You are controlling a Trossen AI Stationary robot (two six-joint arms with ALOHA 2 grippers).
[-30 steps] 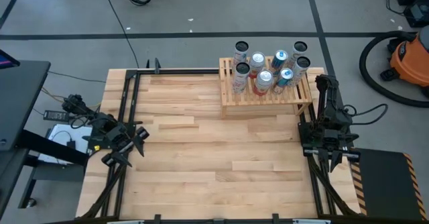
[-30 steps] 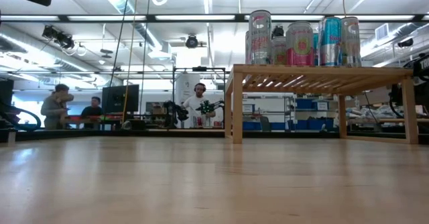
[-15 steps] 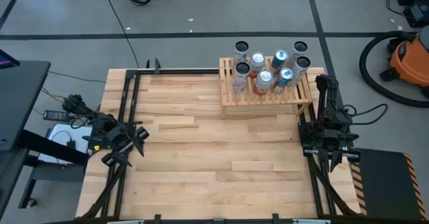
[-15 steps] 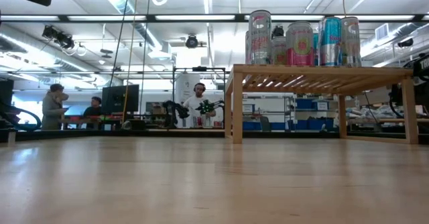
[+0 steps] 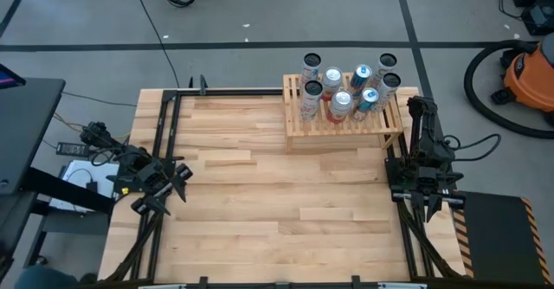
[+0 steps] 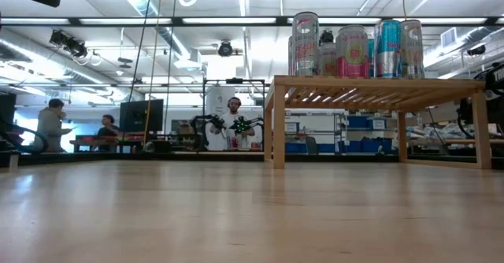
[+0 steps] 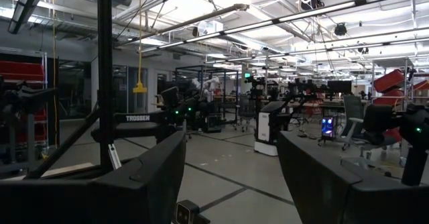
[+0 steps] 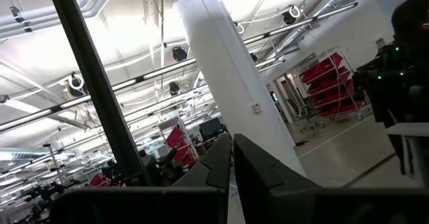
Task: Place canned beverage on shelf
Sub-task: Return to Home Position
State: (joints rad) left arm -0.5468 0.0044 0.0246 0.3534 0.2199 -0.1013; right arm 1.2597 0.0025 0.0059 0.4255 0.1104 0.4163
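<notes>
Standing upright in a tight cluster on the shelf (image 5: 346, 125), at the far right of the table (image 5: 260, 202): eight cans (image 5: 341, 101), mostly pink-and-white, two blue. Resting at the table's left edge, well apart from the shelf: the left gripper (image 5: 170, 185), fingers spread wide and grasping nothing. Resting at the right edge, near the shelf's front right corner: the right gripper (image 5: 430, 204), fingers clenched together on nothing. Lying bare between both arms and the shelf, with nothing blocking the way: the tabletop. Sitting on the floor (image 5: 260, 12) beyond the table's right corner: an orange vacuum (image 5: 530, 74) with its dark hose curling beside it.

Matching the picture of half a second earlier in cans, shelf and both arms. Differing far off, with the person at the left (image 6: 53, 123) now standing slightly farther left, and close by, with part of a person now showing beside the table's near left corner.

Showing pale wooden planks underfoot, grey concrete around, and a wide workshop hall behind, strip lights running overhead, another person (image 6: 234, 120) working at a distant station.
</notes>
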